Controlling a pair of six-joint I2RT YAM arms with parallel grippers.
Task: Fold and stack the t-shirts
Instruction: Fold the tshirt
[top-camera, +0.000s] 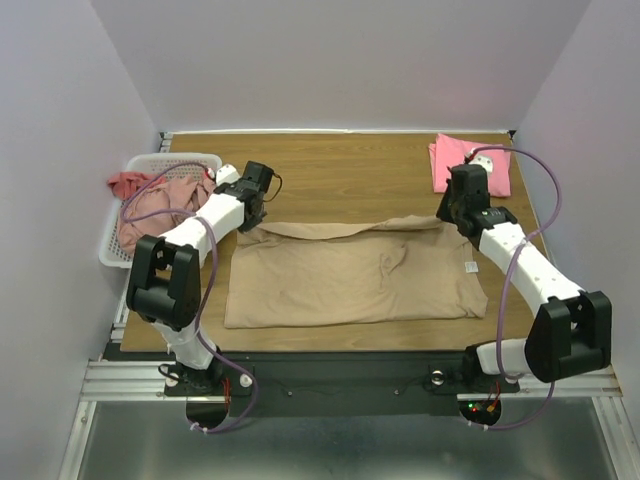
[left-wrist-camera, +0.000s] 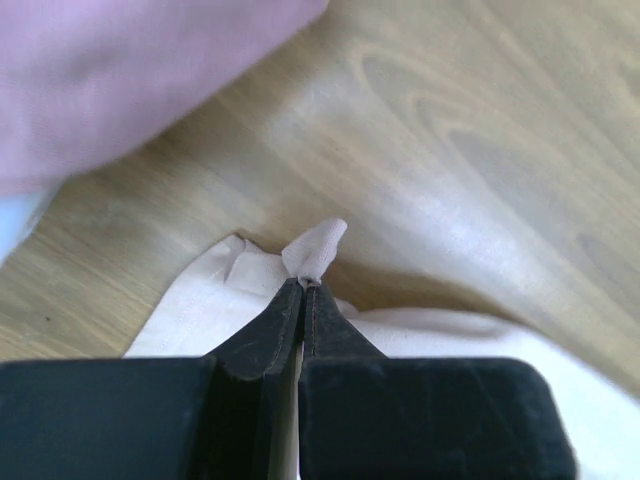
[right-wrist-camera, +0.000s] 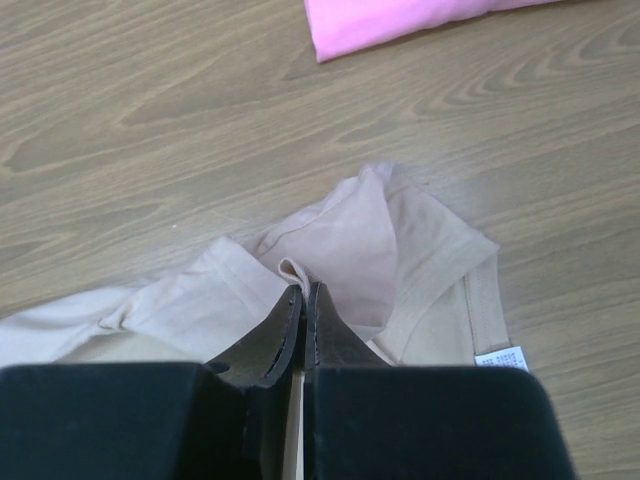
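Left jaws, right jaws clenched on far corners of tan t-shirt (top-camera: 350, 280), mid-fold; next likely draw that edge evenly toward near hem.

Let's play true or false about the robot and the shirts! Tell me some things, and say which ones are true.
1. The tan t-shirt lies spread out on the table. True.
2. The left gripper is wide open. False: it is shut on the tan t-shirt's edge.
3. The white basket holds pinkish and red shirts. True.
4. The bright pink t-shirt is in that basket. False: it lies folded on the table's far right corner.
5. The right gripper holds nothing. False: it is shut on the tan t-shirt too.
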